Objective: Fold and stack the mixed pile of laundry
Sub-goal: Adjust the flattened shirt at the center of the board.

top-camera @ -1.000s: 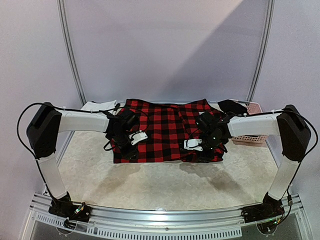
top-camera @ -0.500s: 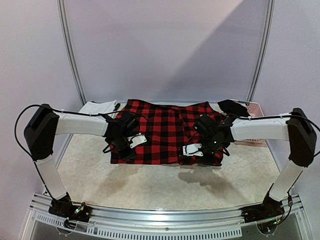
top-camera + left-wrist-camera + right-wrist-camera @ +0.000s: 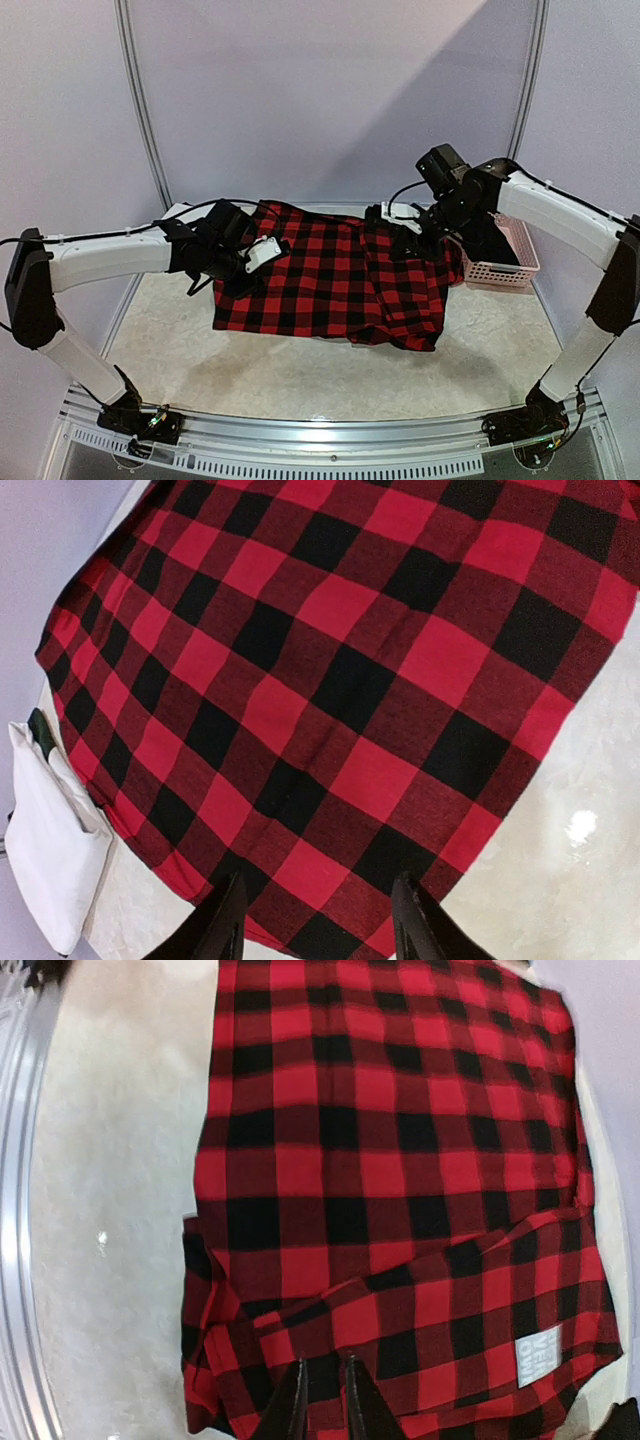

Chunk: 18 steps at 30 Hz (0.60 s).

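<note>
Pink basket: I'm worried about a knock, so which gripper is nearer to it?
Right. The right gripper is above the flannel shirt, on the side nearer the pink basket; the left gripper is over the shirt's opposite edge.

The place is a robotics lab cell. A pale speckled surface (image 3: pixel 300 370) is closed in behind and on both sides by plain lilac-white panels (image 3: pixel 330 90), and bent metal poles (image 3: pixel 140 110) rise from its far corners. A slotted aluminium rail (image 3: pixel 330 440) runs along its near edge, where a left arm (image 3: pixel 100 260) and a right arm (image 3: pixel 555 207), white-and-black with loose cables, are bolted. On the surface lie a checked flannel shirt (image 3: pixel 320 280) and, at its right side, a pink plastic basket (image 3: pixel 505 270).
</note>
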Available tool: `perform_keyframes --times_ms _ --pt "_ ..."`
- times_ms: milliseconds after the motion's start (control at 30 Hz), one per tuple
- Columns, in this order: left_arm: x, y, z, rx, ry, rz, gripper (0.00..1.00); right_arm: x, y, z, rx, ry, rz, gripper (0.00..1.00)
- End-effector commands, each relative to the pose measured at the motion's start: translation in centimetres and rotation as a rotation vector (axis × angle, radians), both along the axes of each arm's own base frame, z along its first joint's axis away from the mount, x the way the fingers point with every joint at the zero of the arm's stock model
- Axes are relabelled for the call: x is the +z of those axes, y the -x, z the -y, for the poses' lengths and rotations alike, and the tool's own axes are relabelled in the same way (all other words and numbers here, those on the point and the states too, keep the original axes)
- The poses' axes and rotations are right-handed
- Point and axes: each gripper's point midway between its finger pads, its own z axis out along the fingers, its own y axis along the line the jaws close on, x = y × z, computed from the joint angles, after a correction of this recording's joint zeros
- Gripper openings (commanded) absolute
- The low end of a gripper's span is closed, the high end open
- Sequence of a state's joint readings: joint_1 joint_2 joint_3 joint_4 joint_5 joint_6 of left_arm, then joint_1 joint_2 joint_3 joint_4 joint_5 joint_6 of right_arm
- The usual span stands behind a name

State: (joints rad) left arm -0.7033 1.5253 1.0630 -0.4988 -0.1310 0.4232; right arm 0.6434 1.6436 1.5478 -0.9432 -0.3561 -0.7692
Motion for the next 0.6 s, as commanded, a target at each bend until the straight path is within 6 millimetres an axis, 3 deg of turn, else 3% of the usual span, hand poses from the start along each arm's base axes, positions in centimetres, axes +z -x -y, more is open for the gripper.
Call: perform_keyframes --times_ms 0,100,200,333,567 --pt "-2.4 3.0 0.7 -0.109 -0.036 -0.103 0.52 -6.4 4.1 -0.3 0.044 0.097 -0.142 0.19" --pt "-3.6 3.8 -0.5 -0.147 -0.114 -0.133 0.5 -8.5 6.7 0.7 0.071 0.149 -0.118 0.32" --pt "-5.4 4.7 -1.6 -0.179 -0.189 -0.192 0.49 -10.1 7.8 2.5 0.061 0.202 -0.111 0.41" --pt "-8.1 4.8 -2.6 -0.179 -0.304 -0.232 0.48 -12.7 8.0 4.5 0.042 0.278 -0.062 0.49" --pt "-10.1 5.1 -3.5 -0.182 -0.37 -0.266 0.52 -15.8 7.5 5.3 0.023 0.339 -0.022 0.56"
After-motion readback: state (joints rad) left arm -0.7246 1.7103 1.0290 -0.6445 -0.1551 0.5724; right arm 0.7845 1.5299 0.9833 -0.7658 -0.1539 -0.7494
